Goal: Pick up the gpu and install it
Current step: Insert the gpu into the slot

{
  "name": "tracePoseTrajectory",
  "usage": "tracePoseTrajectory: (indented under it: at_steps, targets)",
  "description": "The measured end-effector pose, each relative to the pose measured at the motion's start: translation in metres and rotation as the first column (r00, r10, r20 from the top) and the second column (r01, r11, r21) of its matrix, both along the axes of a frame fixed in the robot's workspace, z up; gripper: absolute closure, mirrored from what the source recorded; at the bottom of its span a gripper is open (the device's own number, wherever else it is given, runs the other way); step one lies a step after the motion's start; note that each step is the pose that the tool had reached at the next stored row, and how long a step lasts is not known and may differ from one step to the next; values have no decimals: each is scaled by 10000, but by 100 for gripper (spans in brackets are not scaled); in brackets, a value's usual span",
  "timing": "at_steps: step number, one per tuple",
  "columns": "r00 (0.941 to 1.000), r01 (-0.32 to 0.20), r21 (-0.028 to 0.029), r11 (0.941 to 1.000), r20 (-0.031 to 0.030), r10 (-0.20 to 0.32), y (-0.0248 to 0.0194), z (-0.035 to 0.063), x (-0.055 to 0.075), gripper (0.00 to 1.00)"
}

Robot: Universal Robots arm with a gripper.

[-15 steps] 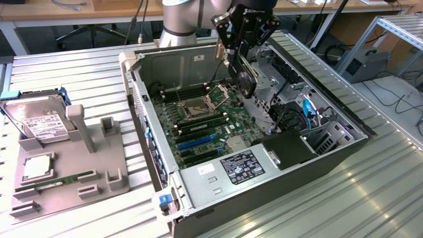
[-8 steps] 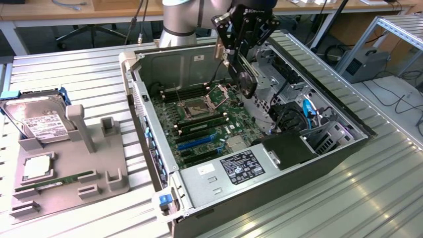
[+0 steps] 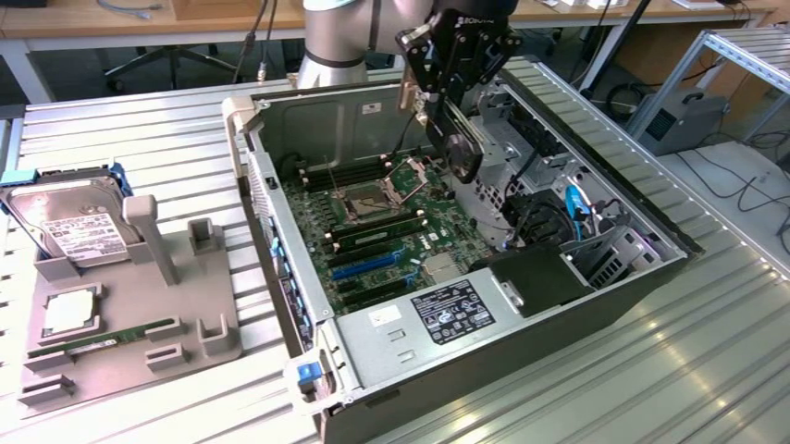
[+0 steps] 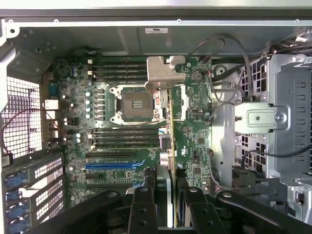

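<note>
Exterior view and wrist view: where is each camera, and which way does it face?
Exterior view: off the arm, high beside the open computer case, looking down into it; shows the arm and the end effector holding the gpu.
Wrist view: on the wrist, facing down at the motherboard; end effector fingers show.
Both share the gpu, motherboard, case.

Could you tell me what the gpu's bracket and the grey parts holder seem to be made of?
The gpu, clamped in the gripper, ends in a bracket that looks like bare sheet metal: pale, with a dull sheen and a folded edge. The parts holder looks like matte grey plastic, possibly printed; it shows no glare.
</note>
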State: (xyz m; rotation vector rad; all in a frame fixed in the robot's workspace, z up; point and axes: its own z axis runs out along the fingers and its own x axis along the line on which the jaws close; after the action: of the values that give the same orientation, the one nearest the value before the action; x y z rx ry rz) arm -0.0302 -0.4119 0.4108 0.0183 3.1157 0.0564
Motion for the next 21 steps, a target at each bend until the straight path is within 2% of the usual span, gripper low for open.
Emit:
tracePoseTrajectory:
  at_steps: [10,21]
  targets:
    - [9990,-442,0,9990,0,442,0,0,0,73]
    - [9954,-959,0,9954,0,959,0,0,0,73]
